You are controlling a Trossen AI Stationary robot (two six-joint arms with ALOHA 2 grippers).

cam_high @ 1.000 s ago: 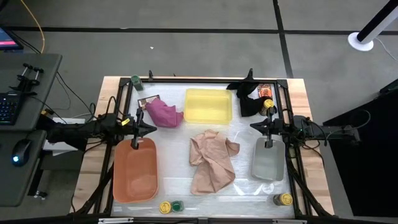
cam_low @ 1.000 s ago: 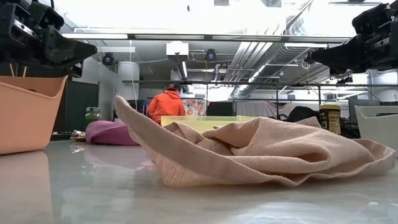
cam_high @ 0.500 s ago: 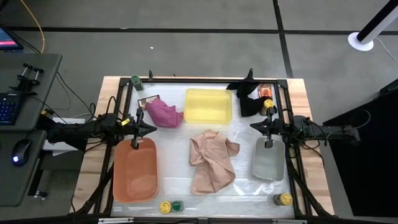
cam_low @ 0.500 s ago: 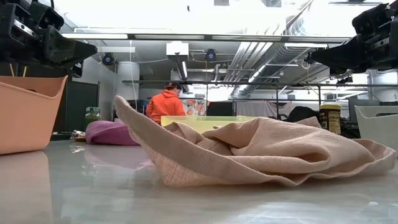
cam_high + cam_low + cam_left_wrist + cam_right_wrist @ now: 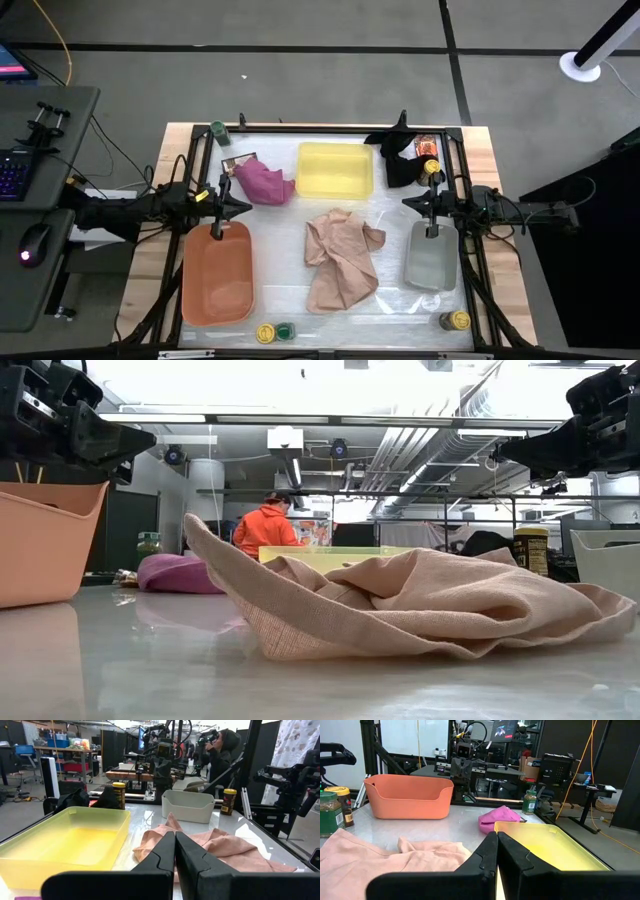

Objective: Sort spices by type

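Note:
Both grippers hang shut above the table and touch nothing. My left gripper is over the orange tray's far end, and my right gripper is over the grey tray's far end. A green-lidded jar stands at the far left corner. A yellow-lidded jar stands by the black cloth, next to an orange-red packet. A brown packet lies partly under the pink cloth. At the near edge stand a yellow-lidded jar and a green-lidded jar. One more jar stands at the near right.
The yellow tray sits far centre, the orange tray near left, the grey tray near right. A crumpled tan cloth lies in the middle, a pink cloth far left, a black cloth far right. A person in orange stands in the room behind.

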